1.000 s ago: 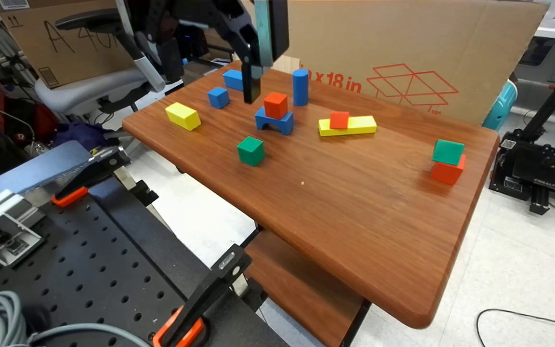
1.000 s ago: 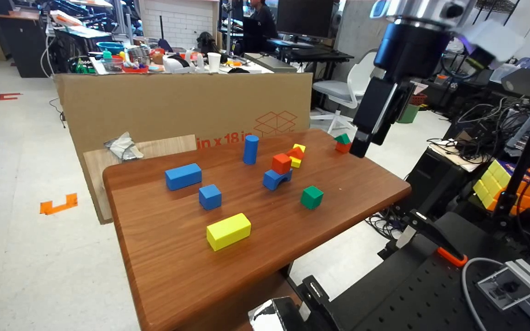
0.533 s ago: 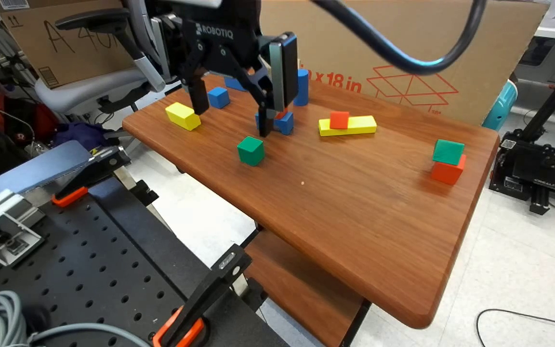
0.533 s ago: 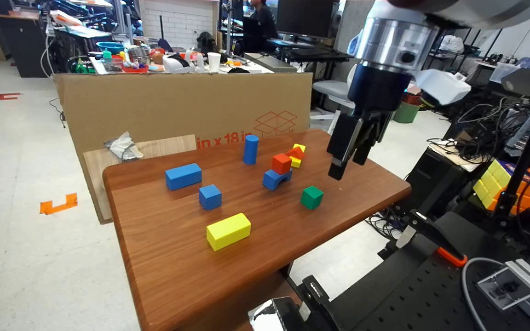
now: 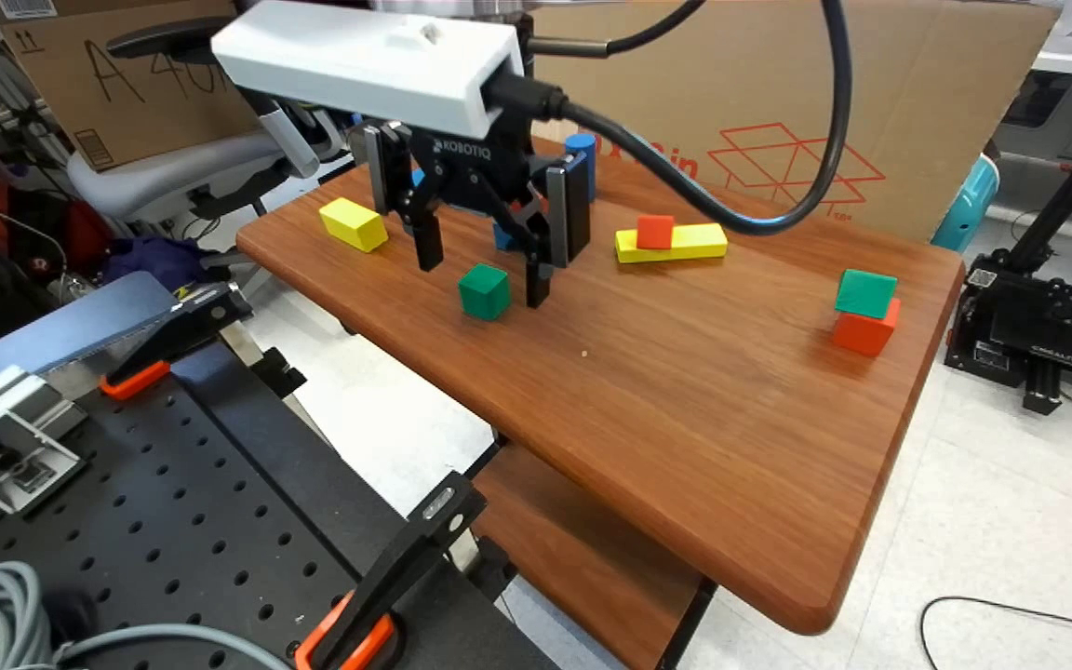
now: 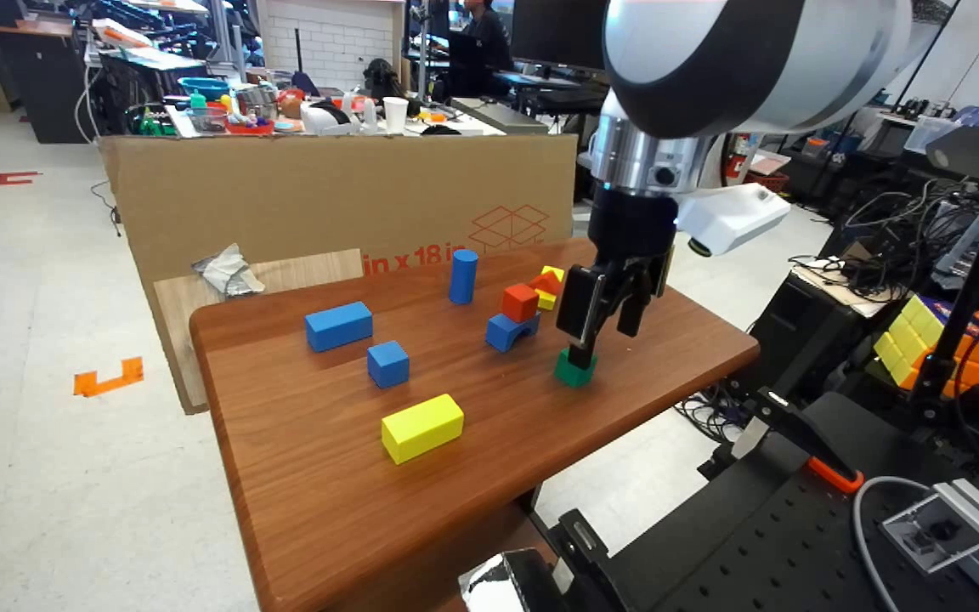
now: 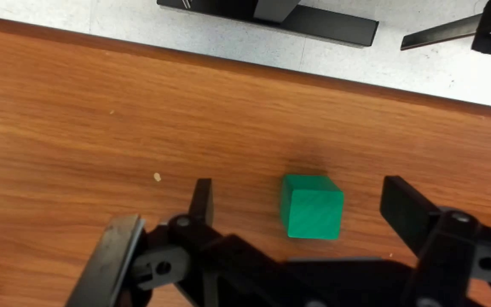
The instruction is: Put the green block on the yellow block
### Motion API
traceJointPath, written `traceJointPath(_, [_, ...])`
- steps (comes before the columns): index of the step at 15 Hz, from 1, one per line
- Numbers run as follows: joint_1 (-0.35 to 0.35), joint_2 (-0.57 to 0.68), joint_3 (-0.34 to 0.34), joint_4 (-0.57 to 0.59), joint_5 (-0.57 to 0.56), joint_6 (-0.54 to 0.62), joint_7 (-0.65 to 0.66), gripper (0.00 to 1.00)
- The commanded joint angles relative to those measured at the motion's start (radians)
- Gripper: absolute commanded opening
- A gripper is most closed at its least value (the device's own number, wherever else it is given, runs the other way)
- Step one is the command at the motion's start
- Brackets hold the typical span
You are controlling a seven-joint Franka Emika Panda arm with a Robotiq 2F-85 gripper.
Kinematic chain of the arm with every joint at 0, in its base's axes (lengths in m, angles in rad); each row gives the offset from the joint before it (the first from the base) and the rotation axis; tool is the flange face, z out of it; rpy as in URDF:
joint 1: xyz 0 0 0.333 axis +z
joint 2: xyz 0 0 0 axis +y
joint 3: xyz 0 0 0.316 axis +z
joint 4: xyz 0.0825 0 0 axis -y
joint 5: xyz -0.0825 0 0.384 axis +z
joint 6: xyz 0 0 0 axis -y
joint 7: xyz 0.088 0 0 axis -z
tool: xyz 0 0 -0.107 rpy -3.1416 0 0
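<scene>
In an exterior view the hand covers part of the green block, but wrist cam shows it spread wide, holding nothing, gaps either side of the block. That's near the wood tabletop's long edge, pale floor beyond; yellow block sits closer to a corner.

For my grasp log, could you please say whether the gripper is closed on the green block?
No, the wrist view shows bare tabletop between the green block and both fingers of the open gripper.

Green cubic block, longer yellow block, apart
</scene>
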Motion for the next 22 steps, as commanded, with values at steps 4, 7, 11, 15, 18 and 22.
traceJointPath(4, [0.033, 0.109, 0.003, 0.09, -0.088, 0.009, 0.114, 1.0])
traceJointPath(7, [0.056, 0.135, -0.001, 0.112, -0.115, 0.009, 0.144, 0.75])
traceJointPath(11, [0.082, 0.141, -0.009, 0.113, -0.151, 0.02, 0.172, 0.51])
traceJointPath(15, [0.076, 0.108, 0.0, 0.088, -0.166, 0.025, 0.168, 0.21])
traceJointPath(18, [0.059, 0.066, 0.02, 0.053, -0.148, 0.018, 0.149, 0.09])
traceJointPath(22, [0.099, -0.015, 0.027, -0.046, -0.17, 0.059, 0.174, 0.09])
